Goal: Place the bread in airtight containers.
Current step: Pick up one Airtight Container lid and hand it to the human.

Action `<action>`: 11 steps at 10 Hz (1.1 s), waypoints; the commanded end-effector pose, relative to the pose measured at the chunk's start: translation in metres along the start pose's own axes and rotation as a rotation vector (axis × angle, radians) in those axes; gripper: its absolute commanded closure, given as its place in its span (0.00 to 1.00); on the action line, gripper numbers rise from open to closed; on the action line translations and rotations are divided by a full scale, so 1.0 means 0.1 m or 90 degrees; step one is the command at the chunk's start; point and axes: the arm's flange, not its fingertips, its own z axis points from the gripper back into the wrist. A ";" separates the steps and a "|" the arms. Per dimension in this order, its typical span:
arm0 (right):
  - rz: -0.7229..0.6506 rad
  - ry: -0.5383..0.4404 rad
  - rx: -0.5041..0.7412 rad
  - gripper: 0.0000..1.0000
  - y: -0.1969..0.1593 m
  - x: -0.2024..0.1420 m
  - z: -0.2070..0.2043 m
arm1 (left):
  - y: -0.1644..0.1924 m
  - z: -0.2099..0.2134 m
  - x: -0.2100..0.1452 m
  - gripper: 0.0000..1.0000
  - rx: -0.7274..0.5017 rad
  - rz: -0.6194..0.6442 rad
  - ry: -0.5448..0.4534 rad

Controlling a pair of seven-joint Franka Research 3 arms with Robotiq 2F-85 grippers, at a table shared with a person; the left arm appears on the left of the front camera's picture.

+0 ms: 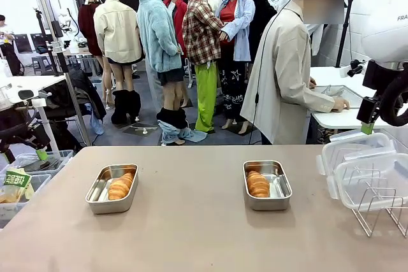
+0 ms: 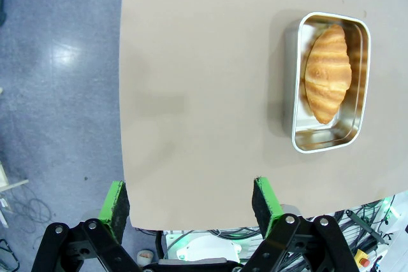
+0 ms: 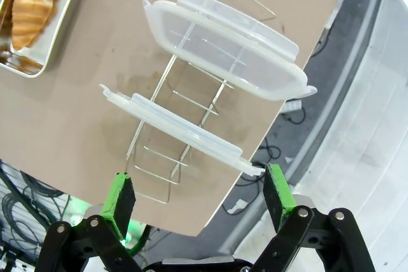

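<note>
Left tool [image 2: 191,200] released, bread [image 2: 327,74] in tin [image 2: 322,137] apart from it, right tool [image 3: 199,192] released near lids [image 3: 223,49]

The left gripper [image 2: 190,200], black and two-fingered, holds its jaws spread wide with nothing between them. Its green pads [image 2: 116,203] face each other, level, above the black linkage of the wrist. The right gripper [image 3: 199,195] is likewise spread wide and empty, with its pads parallel. In the front view the white right arm [image 1: 390,27] hangs high, its black wrist angled downward and one green-tipped finger [image 1: 367,119] pointing down.
</note>
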 end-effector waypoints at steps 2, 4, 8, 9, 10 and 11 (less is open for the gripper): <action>0.002 0.010 -0.002 0.00 -0.01 0.01 0.02 | 0.00 -0.01 0.00 0.00 0.008 0.011 -0.008; 0.002 0.010 -0.002 0.00 -0.01 0.01 0.02 | 0.00 -0.01 0.00 0.00 0.008 0.011 -0.008; 0.002 0.010 -0.002 0.00 -0.01 0.01 0.02 | 0.00 -0.01 0.00 0.00 0.008 0.011 -0.008; 0.002 0.010 -0.002 0.00 -0.01 0.01 0.02 | 0.00 -0.01 0.00 0.00 0.008 0.011 -0.008; 0.002 0.010 -0.002 0.00 -0.01 0.01 0.02 | 0.00 -0.01 0.00 0.00 0.008 0.011 -0.008; 0.002 0.010 -0.002 0.00 -0.01 0.01 0.02 | 0.00 -0.01 0.00 0.00 0.008 0.011 -0.008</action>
